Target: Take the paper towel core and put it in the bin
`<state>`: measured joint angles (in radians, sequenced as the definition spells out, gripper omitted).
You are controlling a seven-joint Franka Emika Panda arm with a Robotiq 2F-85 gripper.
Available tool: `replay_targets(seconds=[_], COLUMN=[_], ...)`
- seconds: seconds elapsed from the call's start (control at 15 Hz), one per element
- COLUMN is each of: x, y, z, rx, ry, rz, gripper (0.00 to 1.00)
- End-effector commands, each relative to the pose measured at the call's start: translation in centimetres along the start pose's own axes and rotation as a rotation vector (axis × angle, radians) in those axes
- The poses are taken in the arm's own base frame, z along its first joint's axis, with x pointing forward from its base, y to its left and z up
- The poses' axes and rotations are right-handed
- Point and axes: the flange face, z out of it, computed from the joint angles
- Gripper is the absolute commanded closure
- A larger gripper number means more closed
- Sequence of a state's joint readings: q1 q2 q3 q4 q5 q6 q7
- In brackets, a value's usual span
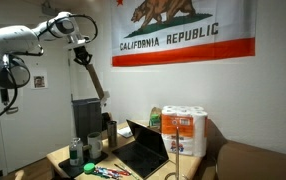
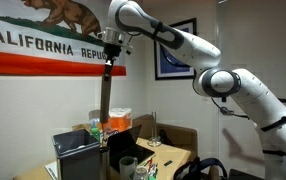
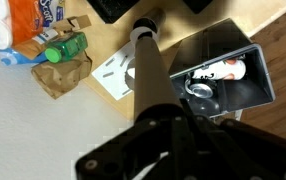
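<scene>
So the pincer [image 1: 82, 52] is clenched on the top end of the paper towel core [image 1: 95, 78], holding it up in the air well off the desk [image 1: 58, 153]. In an exterior view the core [image 2: 106, 100] hangs almost straight down, with its low end right by the top of the bin [image 2: 73, 160]. From the other side it looks tilted, its bottom tip reaching the rim of the bin [image 1: 83, 115], which stands at the end of the desk.

Wrist view looks down along the tube [image 3: 151, 75]. The bin [image 3: 258, 70] sits just right of it, with a can and some white trash inside. Honestly can't tell whether the tube's tip is over the opening or just beside it.

Other stuff: an open laptop [image 1: 143, 148] mid-desk, a wrapped pack of paper towels [image 1: 185, 130] near the far back corner, a green bottle [image 3: 65, 46], and a California Republic flag [image 1: 183, 30] on the wall.
</scene>
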<state>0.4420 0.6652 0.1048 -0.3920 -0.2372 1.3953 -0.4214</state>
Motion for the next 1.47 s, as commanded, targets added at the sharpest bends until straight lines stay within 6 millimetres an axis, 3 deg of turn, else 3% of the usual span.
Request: replay_targets(seconds=[0.0,0.47,0.8,1.4], x=[0.6,2.6,3.8,5.2], y=[-0.3,-0.7,-1.2,-3.2], z=[-2.0,-4.3,-4.8,-2.3], rx=[-0.049,-0.064,0.015,0.132], ry=[0.069,0.27,0.398,0.383], rz=[0.033,0.079,0.081,0.171], gripper=[0.98,0.98,0.98,0.98])
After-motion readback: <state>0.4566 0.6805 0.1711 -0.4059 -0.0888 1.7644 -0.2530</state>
